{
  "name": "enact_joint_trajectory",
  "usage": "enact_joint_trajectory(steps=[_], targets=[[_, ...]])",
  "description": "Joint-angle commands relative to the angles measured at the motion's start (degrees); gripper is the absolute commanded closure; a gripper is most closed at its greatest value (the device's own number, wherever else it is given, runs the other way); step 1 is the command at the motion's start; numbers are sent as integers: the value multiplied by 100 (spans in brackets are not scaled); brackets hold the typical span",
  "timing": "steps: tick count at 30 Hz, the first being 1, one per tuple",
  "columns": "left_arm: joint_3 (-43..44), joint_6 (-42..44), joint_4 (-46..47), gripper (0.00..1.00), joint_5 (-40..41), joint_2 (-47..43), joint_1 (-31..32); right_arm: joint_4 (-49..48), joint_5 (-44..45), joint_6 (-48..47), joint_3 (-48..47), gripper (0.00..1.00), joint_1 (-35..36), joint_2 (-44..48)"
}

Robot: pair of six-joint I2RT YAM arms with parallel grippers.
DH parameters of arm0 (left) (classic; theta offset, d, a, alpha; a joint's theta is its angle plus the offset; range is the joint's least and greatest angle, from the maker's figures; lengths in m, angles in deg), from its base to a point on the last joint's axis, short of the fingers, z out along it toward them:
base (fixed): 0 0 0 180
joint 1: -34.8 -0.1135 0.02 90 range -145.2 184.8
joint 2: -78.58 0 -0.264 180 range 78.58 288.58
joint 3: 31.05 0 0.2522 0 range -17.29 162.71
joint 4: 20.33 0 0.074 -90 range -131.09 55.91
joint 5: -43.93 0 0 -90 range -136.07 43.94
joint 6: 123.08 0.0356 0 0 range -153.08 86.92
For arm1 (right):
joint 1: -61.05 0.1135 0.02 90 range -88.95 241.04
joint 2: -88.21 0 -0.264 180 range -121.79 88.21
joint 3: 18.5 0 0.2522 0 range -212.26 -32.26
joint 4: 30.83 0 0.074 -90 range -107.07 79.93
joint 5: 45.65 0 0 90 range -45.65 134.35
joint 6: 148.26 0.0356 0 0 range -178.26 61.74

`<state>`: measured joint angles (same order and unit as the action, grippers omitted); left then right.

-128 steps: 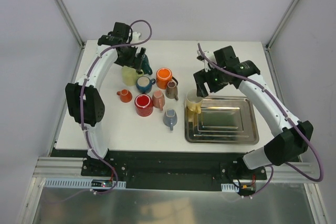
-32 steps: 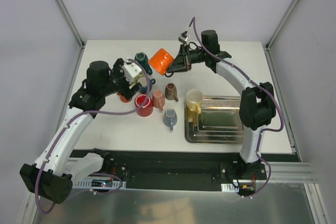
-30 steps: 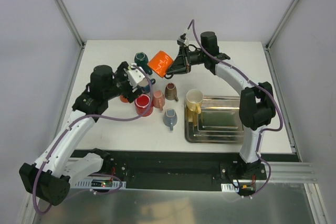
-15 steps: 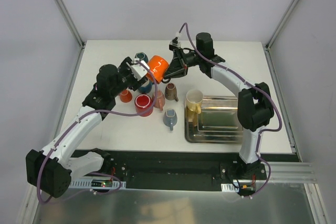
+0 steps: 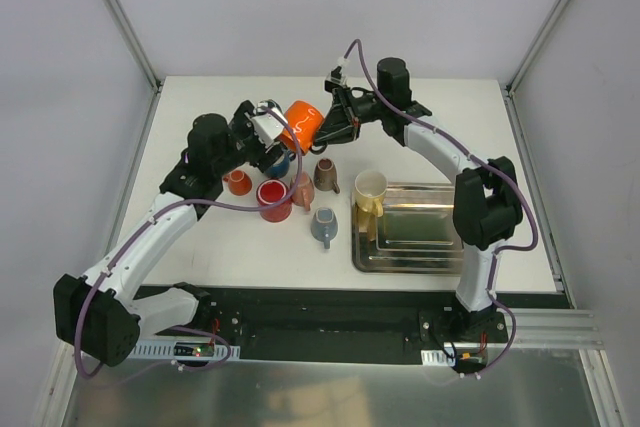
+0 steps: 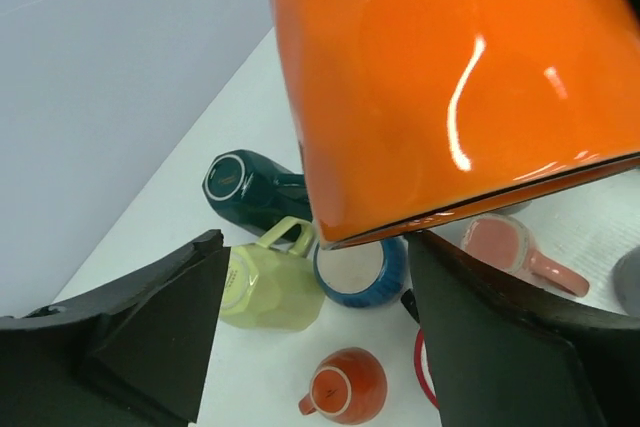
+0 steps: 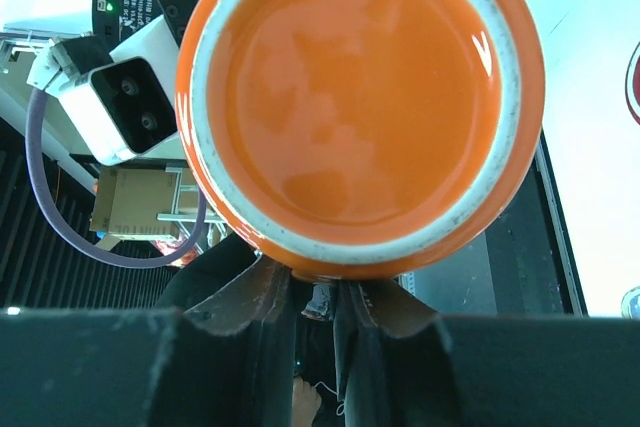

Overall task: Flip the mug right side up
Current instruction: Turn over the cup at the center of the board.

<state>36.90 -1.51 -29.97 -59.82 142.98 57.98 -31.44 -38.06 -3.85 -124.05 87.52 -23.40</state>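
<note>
The orange mug hangs in the air above the cluster of cups, tilted on its side. My right gripper is shut on it from the right. In the right wrist view its round base faces the camera, and the fingers pinch a part under it. My left gripper is open just left of the mug. In the left wrist view the mug's glossy wall fills the upper right, its lower edge lying between the spread fingers.
Under the mug lie a teal mug and a pale green mug on their sides, with an upright blue mug and an upside-down small orange cup. Red, pink, brown and grey mugs stand nearby. A cream mug sits by the steel tray.
The right arm has carried the orange mug a little left and higher. The left gripper has come up and right until its fingers flank the mug's edge.
</note>
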Motion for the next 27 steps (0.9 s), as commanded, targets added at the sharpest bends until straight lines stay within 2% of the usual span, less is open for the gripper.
enact_joint_trajectory(steps=[1,3,4,9,13,18,21,25,27], targets=[[407,-125,117,23,-759,-244,73,-286,-539,149,-392,100,147,105],[478,-239,-130,16,-734,-235,73,-286,-530,149,-410,100,121,87],[548,-274,-340,15,-707,-218,64,-286,-539,140,-410,100,112,87],[566,-810,-280,21,-277,-200,11,-268,-548,140,-375,100,103,96],[373,-1073,272,35,-267,-77,11,-66,-609,140,-314,100,103,70],[312,-1820,843,45,-583,318,11,-66,-618,262,-77,100,94,8],[214,-2076,1126,60,-839,389,134,127,-548,307,29,100,77,-10],[223,-2190,1135,83,-804,442,240,268,-513,298,38,100,68,-71],[249,-2287,1152,92,-691,459,240,295,-487,280,56,100,68,-97]])
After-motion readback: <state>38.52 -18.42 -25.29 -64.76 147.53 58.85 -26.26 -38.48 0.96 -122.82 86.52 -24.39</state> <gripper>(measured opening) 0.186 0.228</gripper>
